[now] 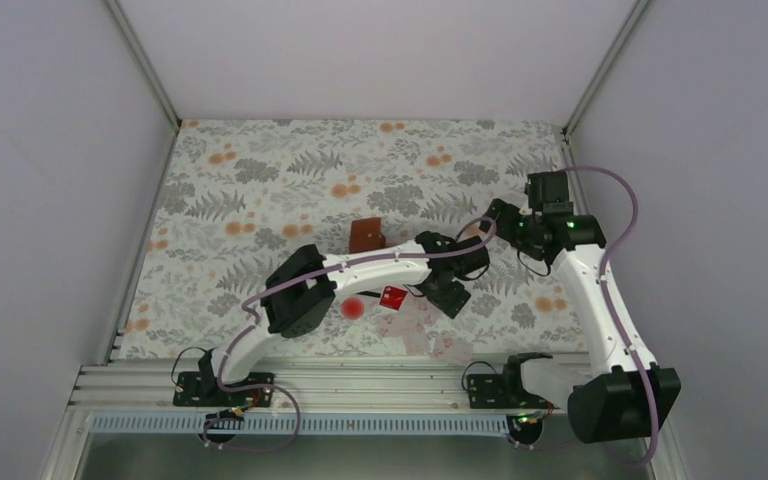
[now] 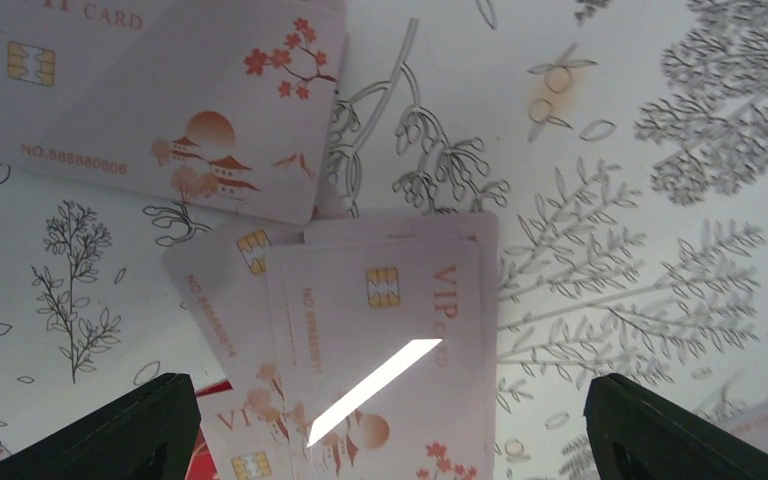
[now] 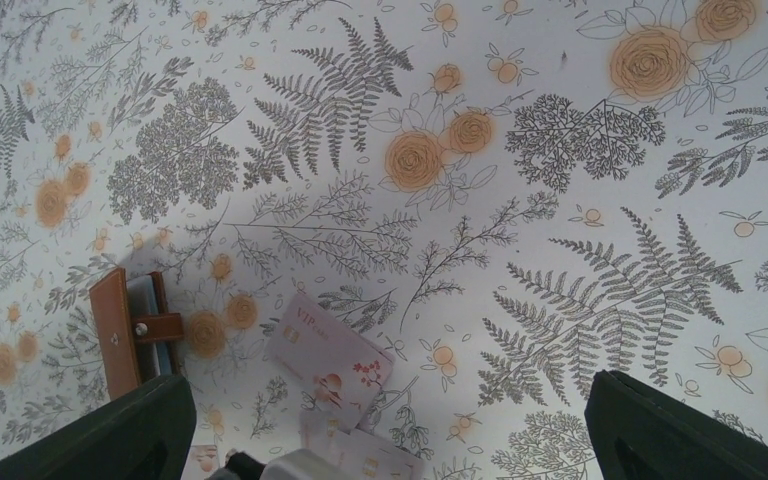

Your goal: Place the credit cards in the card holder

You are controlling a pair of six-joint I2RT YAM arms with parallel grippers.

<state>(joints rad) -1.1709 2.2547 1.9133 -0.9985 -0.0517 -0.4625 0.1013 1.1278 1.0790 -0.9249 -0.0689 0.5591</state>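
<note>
The left end effector (image 2: 388, 392), fingers apart, hangs over overlapping cards (image 2: 390, 300). The right end effector (image 3: 388, 392) is spread too, above the surface (image 3: 560, 150) well to the right of the holder (image 3: 112, 335).

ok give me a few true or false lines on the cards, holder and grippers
1. The left gripper and the right gripper are both open and empty. True.
2. The left gripper is over overlapping cards. True.
3. The right gripper grips the holder. False: the holder lies on the table, apart from that gripper.
4. The red card is in the holder. False: it lies on the table by the pale cards.
</note>
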